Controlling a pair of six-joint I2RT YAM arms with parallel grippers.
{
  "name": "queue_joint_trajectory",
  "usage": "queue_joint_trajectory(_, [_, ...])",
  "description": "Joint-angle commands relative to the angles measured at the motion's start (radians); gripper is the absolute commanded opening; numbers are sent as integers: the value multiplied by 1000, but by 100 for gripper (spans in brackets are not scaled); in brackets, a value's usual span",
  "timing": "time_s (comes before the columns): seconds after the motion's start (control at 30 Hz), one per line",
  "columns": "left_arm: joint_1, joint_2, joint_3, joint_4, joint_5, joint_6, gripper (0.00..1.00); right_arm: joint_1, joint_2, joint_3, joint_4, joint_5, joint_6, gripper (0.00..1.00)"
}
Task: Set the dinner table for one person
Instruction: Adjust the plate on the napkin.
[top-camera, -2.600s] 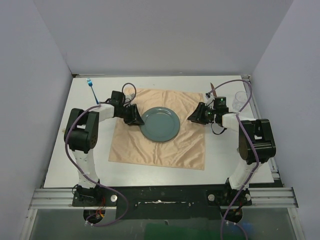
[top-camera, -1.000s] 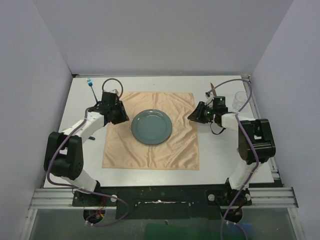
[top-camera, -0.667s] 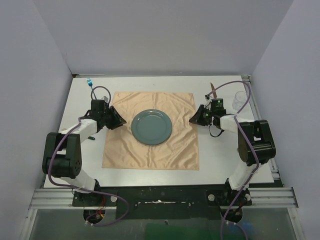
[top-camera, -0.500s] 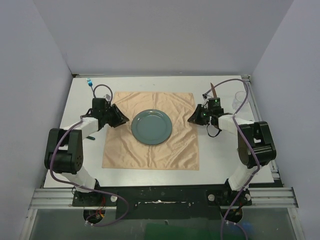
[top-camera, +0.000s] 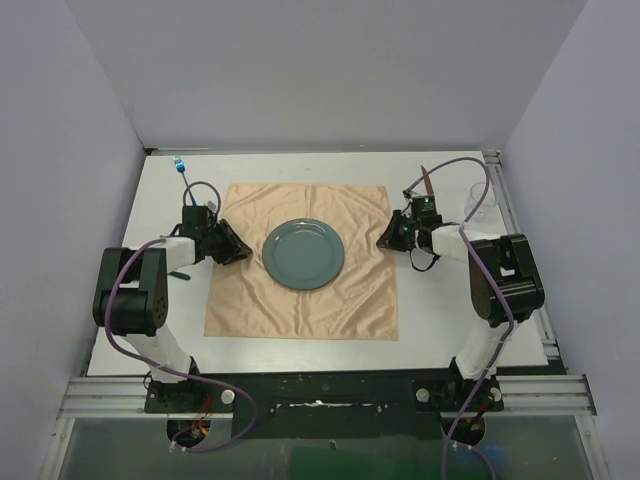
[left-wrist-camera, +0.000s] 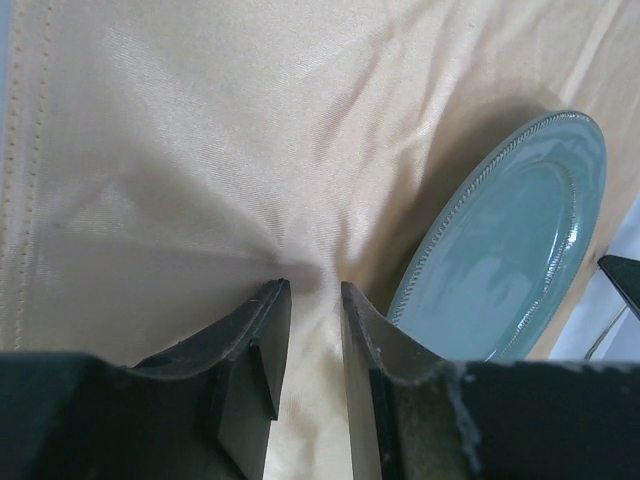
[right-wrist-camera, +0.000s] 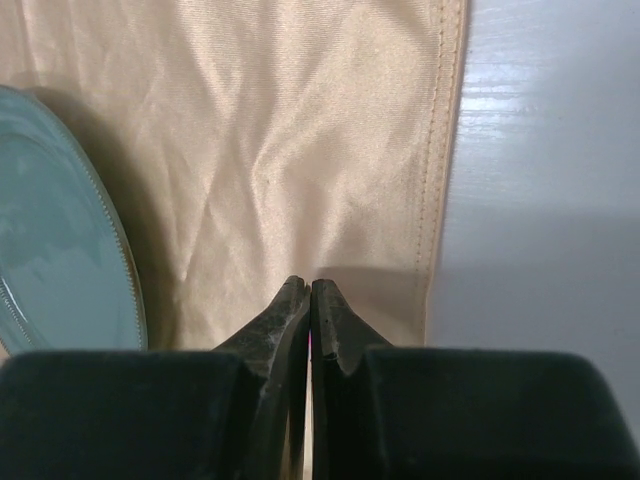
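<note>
A peach-orange cloth (top-camera: 300, 300) lies flat on the white dinner table (top-camera: 440, 300), with a teal plate (top-camera: 303, 254) on its middle. My left gripper (top-camera: 240, 252) rests low on the cloth's left part beside the plate. In the left wrist view this gripper (left-wrist-camera: 308, 288) is narrowly open, its tips touch the cloth (left-wrist-camera: 180, 150) where creases meet, and the plate (left-wrist-camera: 510, 250) lies just right of it. My right gripper (top-camera: 383, 240) sits at the cloth's right edge. In the right wrist view it (right-wrist-camera: 310, 285) is shut, tips down on the cloth (right-wrist-camera: 300, 130).
A blue-tipped utensil (top-camera: 183, 172) lies at the far left of the table. A brown-handled utensil (top-camera: 427, 178) and a clear glass (top-camera: 480, 200) stand at the far right. A small dark object (top-camera: 180, 273) lies left of the cloth. Grey walls surround the table.
The cloth and plate slid left earlier. In the last second the left gripper moved down along the cloth's left side and the right gripper closed at the cloth's right edge.
</note>
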Motion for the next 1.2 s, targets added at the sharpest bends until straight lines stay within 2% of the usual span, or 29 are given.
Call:
queue_joint_trajectory(0.0, [3,10,13,34,7,28,27,5,24,56,15,19,-12,0])
queue_joint_trajectory(0.67, [2,6,35,11,58,52,26,2,132,175,-76,97,-36,0])
queue_joint_trajectory(0.9, [1,5,48,-2,66,59,26,4,111,176,-137,120,-39,0])
queue_joint_trajectory(1.17, [-5,-26,56,-7,72,54,26,7,0,162,-208,178,-41,0])
